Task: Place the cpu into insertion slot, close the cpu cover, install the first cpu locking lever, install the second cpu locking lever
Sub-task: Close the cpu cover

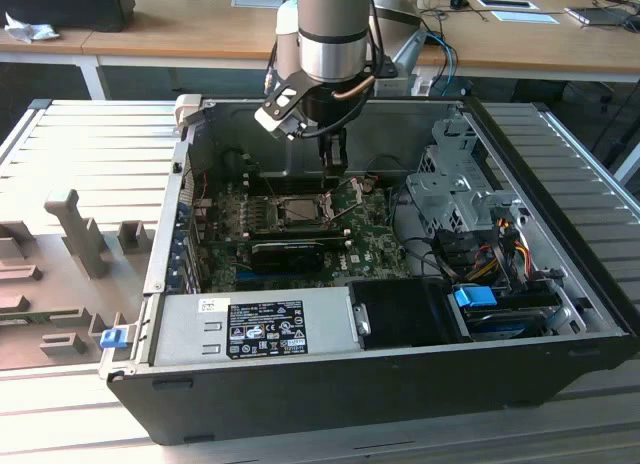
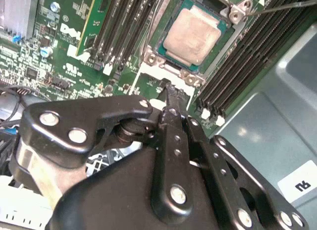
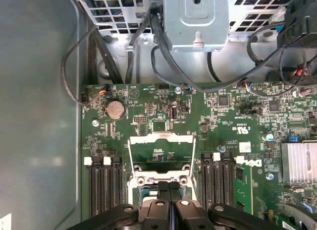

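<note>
While the cpu [image 2: 193, 34] sits in the insertion slot [image 2: 159, 50], the claw [image 2: 171, 88] hangs clenched and empty nearby.

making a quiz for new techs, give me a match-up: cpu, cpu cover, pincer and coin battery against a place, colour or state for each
1 cpu
2 cpu cover
3 pincer
4 coin battery

a shut
b round and silver
c lying in the insertion slot
d raised open

Pairs: 1-c, 2-d, 3-a, 4-b
</note>
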